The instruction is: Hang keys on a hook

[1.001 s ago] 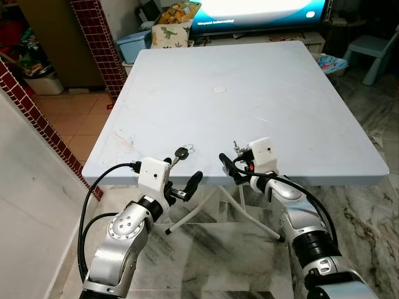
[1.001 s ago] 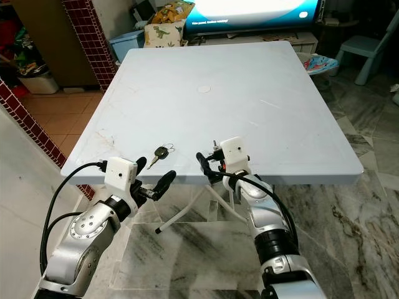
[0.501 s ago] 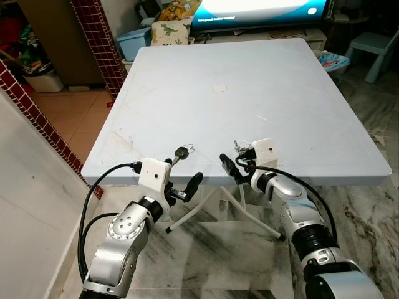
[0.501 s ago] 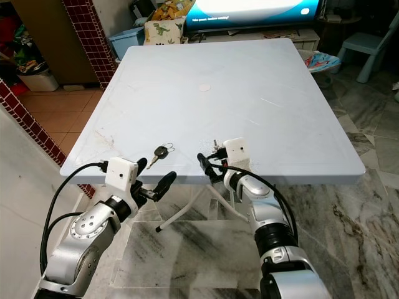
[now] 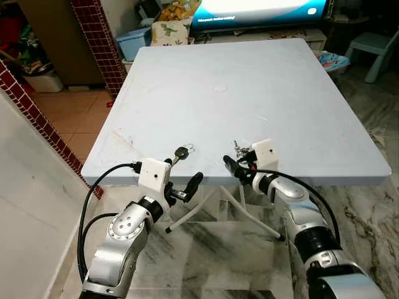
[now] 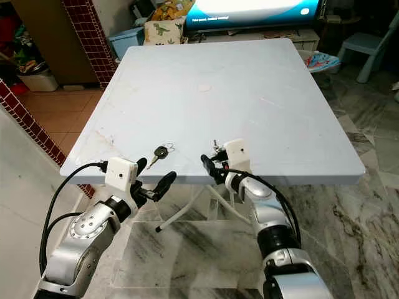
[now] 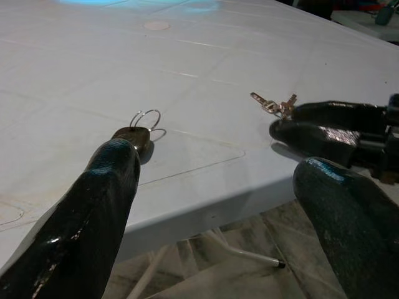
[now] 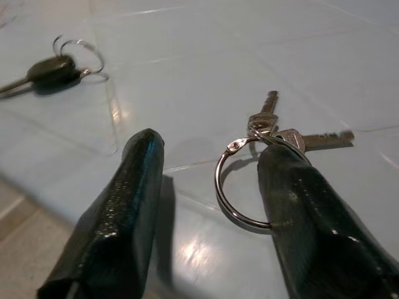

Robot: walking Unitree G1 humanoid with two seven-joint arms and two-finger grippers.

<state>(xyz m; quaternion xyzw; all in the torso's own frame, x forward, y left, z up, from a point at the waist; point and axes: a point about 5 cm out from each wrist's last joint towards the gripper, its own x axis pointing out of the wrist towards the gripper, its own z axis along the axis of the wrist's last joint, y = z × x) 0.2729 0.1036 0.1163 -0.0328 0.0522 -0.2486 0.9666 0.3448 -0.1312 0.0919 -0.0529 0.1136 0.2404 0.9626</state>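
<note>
Right pincer (image 8: 206,205) gaped wide around key ring (image 8: 240,187) at tabletop (image 5: 249,75) edge; ring apparently flat, fingers might skid, nudging keys off. Left pincer (image 5: 184,180) also wide.

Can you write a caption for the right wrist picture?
Open right gripper beside a silver key ring on the white table.
</note>
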